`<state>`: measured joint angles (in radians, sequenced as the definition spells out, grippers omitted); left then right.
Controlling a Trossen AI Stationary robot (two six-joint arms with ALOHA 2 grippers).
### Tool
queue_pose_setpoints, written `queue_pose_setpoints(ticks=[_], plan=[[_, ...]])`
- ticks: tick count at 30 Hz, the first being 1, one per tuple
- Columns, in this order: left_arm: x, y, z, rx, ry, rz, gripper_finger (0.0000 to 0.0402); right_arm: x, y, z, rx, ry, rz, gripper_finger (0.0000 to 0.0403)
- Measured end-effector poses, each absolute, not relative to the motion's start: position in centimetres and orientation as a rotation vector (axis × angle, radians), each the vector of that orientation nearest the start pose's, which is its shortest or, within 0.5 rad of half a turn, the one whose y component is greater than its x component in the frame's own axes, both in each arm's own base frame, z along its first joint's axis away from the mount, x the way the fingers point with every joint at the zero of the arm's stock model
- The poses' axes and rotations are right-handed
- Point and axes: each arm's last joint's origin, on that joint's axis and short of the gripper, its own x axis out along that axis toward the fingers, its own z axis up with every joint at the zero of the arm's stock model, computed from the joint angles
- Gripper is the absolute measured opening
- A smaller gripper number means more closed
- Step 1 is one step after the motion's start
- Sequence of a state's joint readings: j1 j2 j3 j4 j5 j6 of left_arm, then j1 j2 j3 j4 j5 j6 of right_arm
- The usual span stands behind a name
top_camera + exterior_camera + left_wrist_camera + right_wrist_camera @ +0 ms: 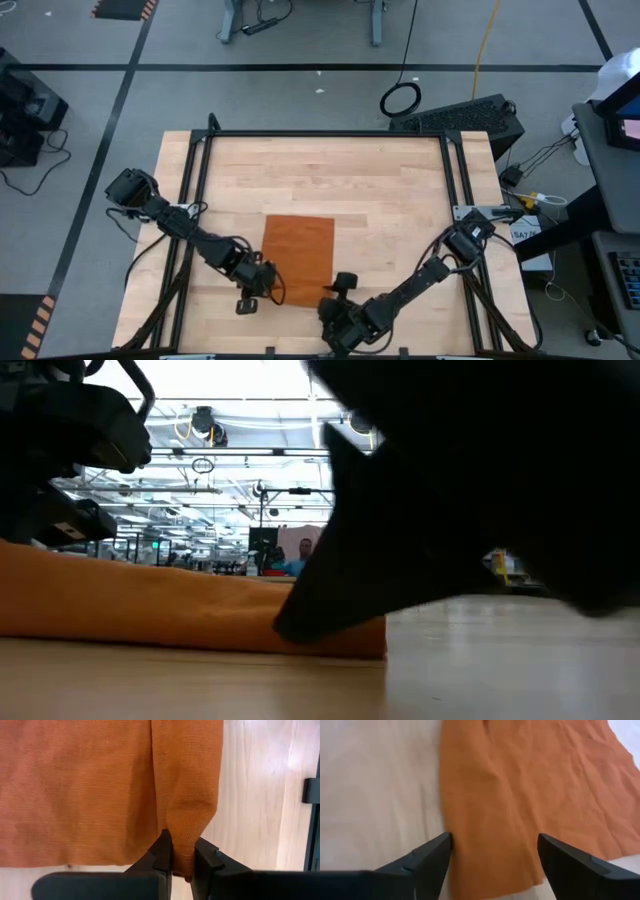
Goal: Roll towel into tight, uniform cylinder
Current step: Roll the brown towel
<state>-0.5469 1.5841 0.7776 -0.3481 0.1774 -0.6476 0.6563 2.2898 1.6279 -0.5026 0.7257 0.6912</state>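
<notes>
Right pincer [492,851] spread over towel [298,250]; left pincer [182,857] pinching rolled edge.

One towel [298,252] is lying on one wooden table [400,190], two grippers are working there, and one person [303,554] is standing beyond.

the right gripper [492,857] hangs low over the wooden table [375,785] with its two dark fingers [427,857] spread wide. between them lies the rust-orange towel [530,785], gently wrinkled, one finger at its straight edge.
</notes>
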Motion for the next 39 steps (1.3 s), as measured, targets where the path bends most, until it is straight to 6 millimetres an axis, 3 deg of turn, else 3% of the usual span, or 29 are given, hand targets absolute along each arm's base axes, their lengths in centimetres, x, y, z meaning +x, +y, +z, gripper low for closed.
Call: queue_pose_setpoints(ticks=[4,10,13,18,24,29,33,36,39], plan=[[23.1,-15.0,14.4,-0.312,1.296,-0.233,0.0042,38.1,25.8,11.5,-0.044,0.858,-0.322,0.0252],[22.5,-15.9,14.4,-0.218,1.236,-0.180,0.0053,38.9,25.0,11.6,0.069,0.930,-0.262,0.0149],[22.0,-16.7,14.4,-0.203,1.232,-0.210,0.0089,39.1,24.8,11.6,0.095,0.956,-0.236,0.0093],[21.1,-18.1,14.5,-0.166,1.220,-0.259,0.0191,39.4,24.4,11.9,0.158,0.990,-0.203,0.0013],[19.9,-18.2,16.1,-0.051,1.227,-0.214,0.0284,39.8,24.1,12.3,0.240,0.988,-0.194,0.0026],[18.4,-18.7,19.0,-0.052,1.137,-0.243,0.0296,40.2,23.3,13.3,0.378,1.043,-0.140,0.0014],[17.2,-20.9,20.9,0.017,0.833,-0.225,0.0296,40.8,22.4,13.9,0.442,1.068,-0.098,0.0007],[16.5,-23.1,20.5,0.137,0.656,-0.216,0.0297,41.3,21.5,13.9,0.480,1.090,-0.079,0.0008],[16.2,-24.9,18.4,0.306,0.589,-0.216,0.0297,41.9,20.9,14.0,0.516,1.084,-0.055,0.0008]])
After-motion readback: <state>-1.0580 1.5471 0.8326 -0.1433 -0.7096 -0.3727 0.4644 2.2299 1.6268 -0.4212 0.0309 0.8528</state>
